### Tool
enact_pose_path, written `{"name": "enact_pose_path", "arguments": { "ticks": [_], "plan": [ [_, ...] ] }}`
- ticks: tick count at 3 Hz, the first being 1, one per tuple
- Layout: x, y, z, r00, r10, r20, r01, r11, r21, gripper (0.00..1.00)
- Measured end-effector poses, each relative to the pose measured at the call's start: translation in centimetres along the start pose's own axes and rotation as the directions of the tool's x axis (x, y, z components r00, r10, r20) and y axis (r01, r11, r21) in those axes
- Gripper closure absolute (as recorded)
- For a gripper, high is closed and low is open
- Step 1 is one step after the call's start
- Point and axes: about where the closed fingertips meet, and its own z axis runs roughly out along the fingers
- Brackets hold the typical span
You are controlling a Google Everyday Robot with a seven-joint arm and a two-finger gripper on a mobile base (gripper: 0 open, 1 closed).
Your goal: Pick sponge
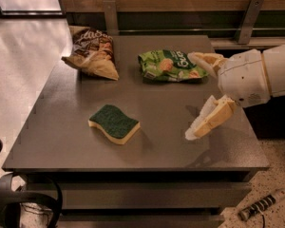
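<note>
The sponge (114, 123), dark green on top with a pale yellow foam layer, lies flat on the grey table (61, 137), left of centre towards the front. My gripper (191, 96) comes in from the right, above the table's right half and well to the right of the sponge. Its two pale yellow padded fingers (208, 119) are spread wide apart and hold nothing. One finger points towards the light green bag, the other towards the table's front.
A light green snack bag (168, 65) lies at the back centre, close to my upper finger. A brown snack bag (92, 51) lies at the back left. A wall rail with metal brackets (244, 18) runs behind the table. The table top drops off to the floor left and front.
</note>
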Motion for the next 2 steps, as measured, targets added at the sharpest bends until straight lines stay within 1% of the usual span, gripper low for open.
{"name": "enact_pose_path", "arguments": {
  "ticks": [1,2],
  "plan": [
    [0.8,0.7,1.7,0.999,0.034,0.017,-0.034,0.9994,0.008,0.0],
    [1.8,1.7,4.5,0.996,0.068,0.06,-0.069,0.9974,0.018,0.0]
  ]
}}
